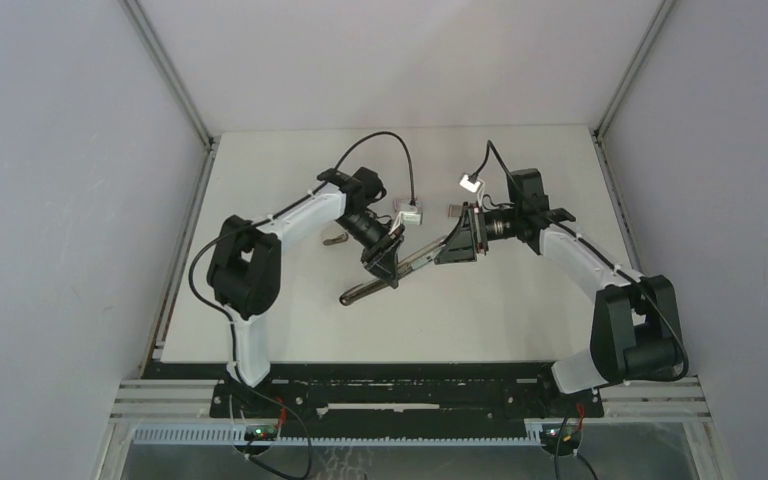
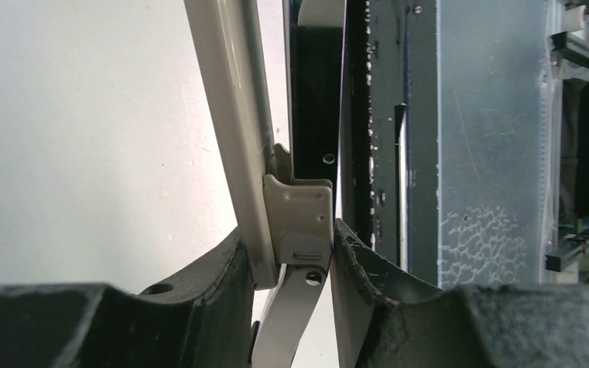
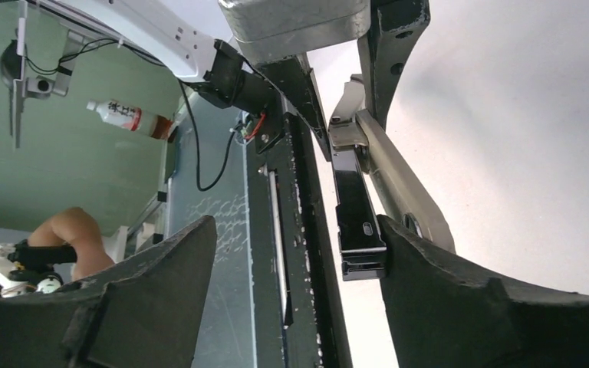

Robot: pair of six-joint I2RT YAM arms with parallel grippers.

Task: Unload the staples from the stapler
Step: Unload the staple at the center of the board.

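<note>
The stapler hangs swung open above the middle of the table, slanting from lower left to upper right. My left gripper is shut on it. In the left wrist view the two pads press on the beige metal hinge end of the stapler. My right gripper is at the stapler's upper right end with its jaws open. In the right wrist view the stapler's black magazine rail lies just beside the right-hand finger, and the left-hand finger stands well apart from it. The staples lie on the table just beyond the stapler.
A small dark object lies on the table behind my left gripper. A little red-and-white box sits near my left wrist. Grey walls close in the table on three sides.
</note>
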